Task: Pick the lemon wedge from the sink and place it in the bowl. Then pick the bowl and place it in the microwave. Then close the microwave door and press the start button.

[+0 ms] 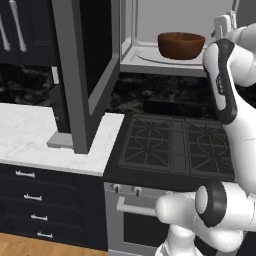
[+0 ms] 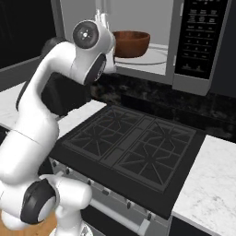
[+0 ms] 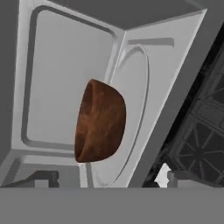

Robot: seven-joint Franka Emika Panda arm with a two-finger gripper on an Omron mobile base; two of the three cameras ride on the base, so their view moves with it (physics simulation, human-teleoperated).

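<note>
Your arm (image 1: pixel 225 85) rose along the right edge of the left base view, elbow bent; the gripper (image 1: pixel 221 23) sat at upper right; its jaw state was unreadable.

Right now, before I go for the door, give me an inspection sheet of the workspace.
Surface: white counter left of the black stove.
Job's things: bowl upright on the turntable inside the microwave; door wide open; keypad at the microwave's right. Lemon wedge: cannot tell, bowl's inside hidden.
Clutter: nothing seen.
Gripper: gripper outside the microwave, apart from the bowl, holding nothing; open or shut unclear.
Cables: nothing seen.
Surroundings: dark drawers, oven handle.
</note>
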